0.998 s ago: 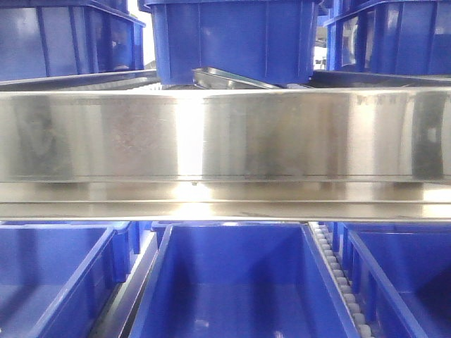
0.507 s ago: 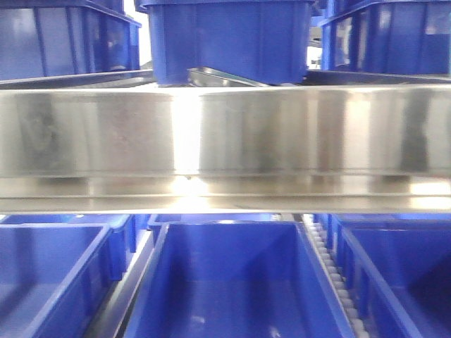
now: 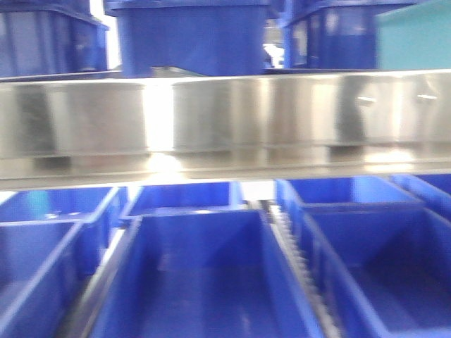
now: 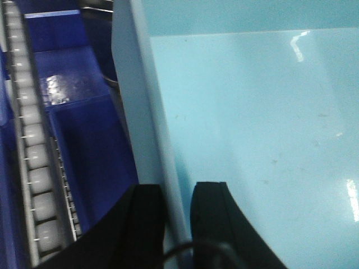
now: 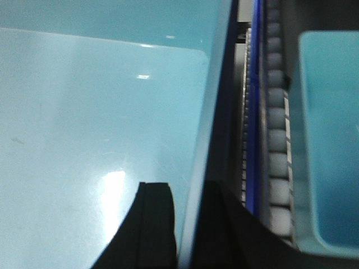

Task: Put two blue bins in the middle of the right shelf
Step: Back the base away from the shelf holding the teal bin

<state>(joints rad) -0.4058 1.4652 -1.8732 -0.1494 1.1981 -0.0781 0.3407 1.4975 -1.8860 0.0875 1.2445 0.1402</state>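
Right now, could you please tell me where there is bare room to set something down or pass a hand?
Crowded: below the rail, empty dark bins sit side by side; above it, only slim gaps. Bare: the floor of the held pale bin, and the roller strip between it and the second pale bin.

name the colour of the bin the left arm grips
Pale cyan-blue bin, clearest in left wrist view.

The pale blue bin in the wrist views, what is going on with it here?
The robot holds a pale blue bin with both arms. The left hand pinches its left wall and the right hand its right wall, one finger inside, one outside. A second pale bin sits beside it, past a roller track. Ahead, the steel shelf rail runs above dark blue bins.
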